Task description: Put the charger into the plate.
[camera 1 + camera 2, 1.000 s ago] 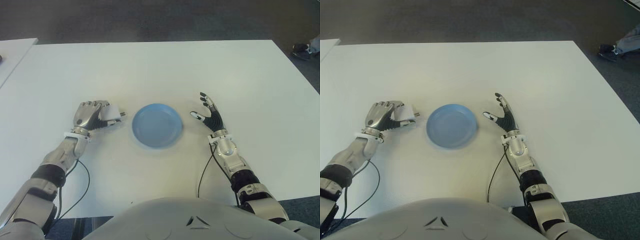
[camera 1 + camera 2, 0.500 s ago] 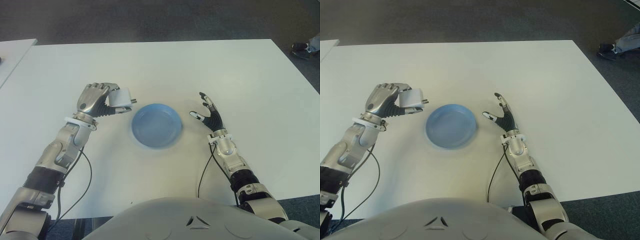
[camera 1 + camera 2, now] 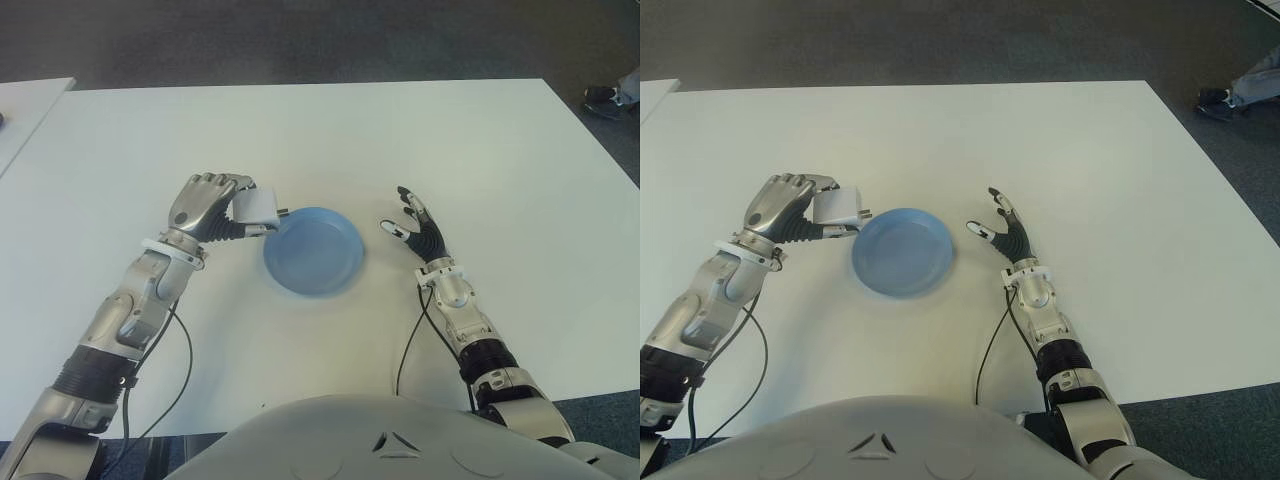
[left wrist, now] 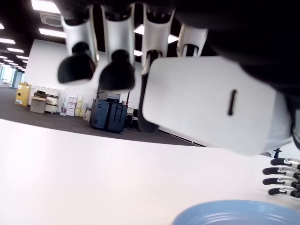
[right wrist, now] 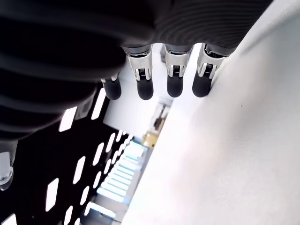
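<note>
The left hand [image 3: 205,205] is raised above the white worktop [image 3: 300,130] with its fingers curled around a white charger [image 3: 258,207], which it holds clear of the surface just beside the left rim of the blue plate [image 3: 314,250]. The charger's metal prongs point toward the plate and reach about to its left rim in the eye views. In the left wrist view the charger [image 4: 206,105] shows as a white block with a small slot in its face, clamped under the fingers [image 4: 115,70], and the plate's blue rim [image 4: 234,218] lies below it. The plate sits near the middle of the worktop, slightly toward the near edge, and holds nothing. The right hand [image 3: 418,228] shows on the right side of the plate, near it but apart, fingers spread and extended, holding nothing; the right wrist view shows its fingers [image 5: 173,75] straight above the worktop. Cables run from both forearms toward the near edge. A person's shoe [image 3: 612,95] shows on the floor past the far right corner.
</note>
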Controlling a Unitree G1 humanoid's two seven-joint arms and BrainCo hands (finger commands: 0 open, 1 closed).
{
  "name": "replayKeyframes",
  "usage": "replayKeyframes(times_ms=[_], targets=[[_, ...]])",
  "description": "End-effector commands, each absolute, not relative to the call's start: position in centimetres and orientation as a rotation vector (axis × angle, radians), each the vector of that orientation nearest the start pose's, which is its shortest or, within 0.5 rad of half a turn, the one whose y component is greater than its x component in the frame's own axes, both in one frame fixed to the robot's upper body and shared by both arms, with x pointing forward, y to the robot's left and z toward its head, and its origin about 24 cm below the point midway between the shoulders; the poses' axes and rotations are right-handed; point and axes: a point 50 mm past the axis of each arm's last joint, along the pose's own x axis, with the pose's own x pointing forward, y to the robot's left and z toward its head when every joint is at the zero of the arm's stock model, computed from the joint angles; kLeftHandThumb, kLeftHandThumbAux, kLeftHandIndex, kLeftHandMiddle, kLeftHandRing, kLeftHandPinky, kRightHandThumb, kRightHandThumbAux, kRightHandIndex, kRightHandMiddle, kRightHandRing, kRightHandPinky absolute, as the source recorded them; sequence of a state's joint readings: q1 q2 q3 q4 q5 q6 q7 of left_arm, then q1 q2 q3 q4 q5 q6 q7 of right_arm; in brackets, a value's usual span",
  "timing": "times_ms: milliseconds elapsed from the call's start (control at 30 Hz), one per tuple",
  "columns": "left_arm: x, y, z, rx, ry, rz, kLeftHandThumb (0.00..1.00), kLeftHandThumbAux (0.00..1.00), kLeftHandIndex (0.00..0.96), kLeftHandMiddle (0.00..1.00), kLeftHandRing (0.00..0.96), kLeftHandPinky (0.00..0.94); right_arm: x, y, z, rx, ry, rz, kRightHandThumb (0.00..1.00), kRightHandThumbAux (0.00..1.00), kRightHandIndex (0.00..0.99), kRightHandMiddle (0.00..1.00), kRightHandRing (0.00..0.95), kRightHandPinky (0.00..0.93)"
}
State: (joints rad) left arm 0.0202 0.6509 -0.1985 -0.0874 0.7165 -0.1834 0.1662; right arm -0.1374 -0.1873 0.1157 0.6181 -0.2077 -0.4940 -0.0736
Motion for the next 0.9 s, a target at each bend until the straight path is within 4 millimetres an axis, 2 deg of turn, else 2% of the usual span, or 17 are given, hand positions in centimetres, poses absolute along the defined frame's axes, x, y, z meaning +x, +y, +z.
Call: replayKeyframes(times_ms=[33,367,633,900], targets=[[23.5,18.4,6.9,1.293,-0.335,-0.269,0.727,0.695,0.445,0.841,0.835,0.834,22.5,-16.3,-5.9,-0.363,0.222,0.172,0.026,0.430,0.000,0.000,0.000,0.086],[23.0,16.3,6.1,1.291,-0.357,-0.372,0.727,0.695,0.444,0.846,0.836,0.837,22.5,-16.2,-5.7,-0.319,0.235,0.160,0.034,0.463,0.000,0.000,0.000,0.039],[23.0,14.1,3.9,1.228,-0.358,-0.457,0.730,0.695,0.444,0.846,0.838,0.850,22.4,-16.1,-5.5,-0.298,0.195,0.163,0.078,0.438,0.000,0.000,0.000,0.043],[22.8,13.6,3.3,1.207,-0.356,-0.491,0.731,0.696,0.444,0.844,0.837,0.846,22.3,-16.1,-5.6,-0.280,0.187,0.166,0.106,0.430,0.000,0.000,0.000,0.039]])
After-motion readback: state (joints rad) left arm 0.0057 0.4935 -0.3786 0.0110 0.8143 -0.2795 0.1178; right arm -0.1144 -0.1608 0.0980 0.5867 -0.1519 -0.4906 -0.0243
